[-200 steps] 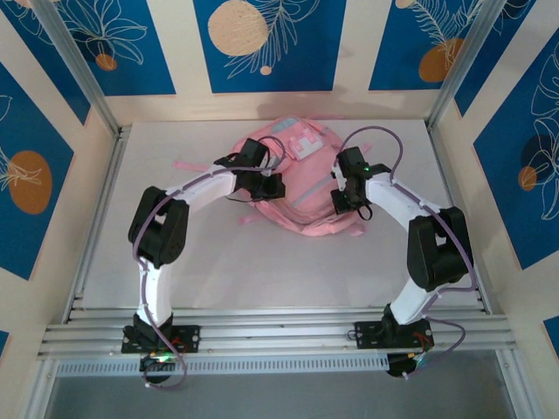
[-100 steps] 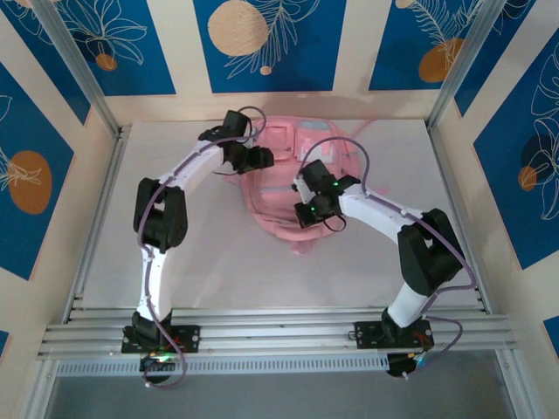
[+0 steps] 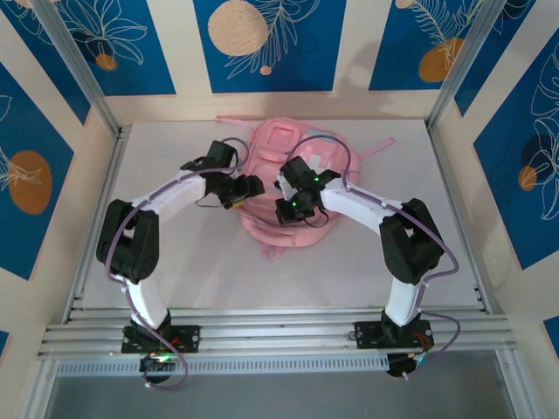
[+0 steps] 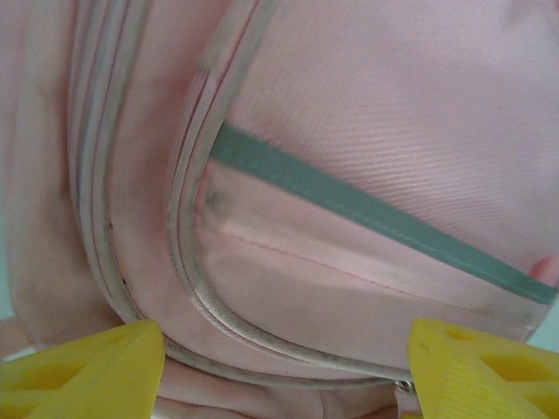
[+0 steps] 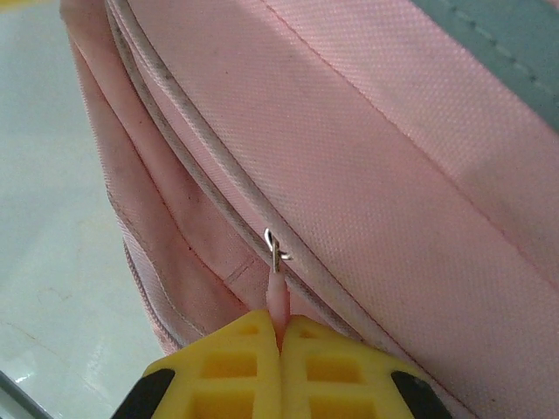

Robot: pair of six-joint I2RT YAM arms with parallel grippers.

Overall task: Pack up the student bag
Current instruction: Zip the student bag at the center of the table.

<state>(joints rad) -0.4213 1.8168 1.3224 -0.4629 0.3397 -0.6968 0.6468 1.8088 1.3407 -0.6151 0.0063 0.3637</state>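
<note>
Bag [image 3: 278, 144] lies slumped at the far middle of the tabletop [image 3: 192, 253]. Right pincer [image 5: 279, 336] is pinched shut on the pink zip pull [image 5: 277, 292]. Left pincer [image 4: 284, 371] stands wide, with the bag's side seam between its fingers, gripping nothing.

Step in hand, I judge: running the zip. I should pull along the zip line, not away from it (thin tab, could slip), and close the left on fabric as a brace.

Against a second ago: the left was shut and has now let go, the bag has turned and slid a little toward the front, and the right arm has swung inward.
</note>
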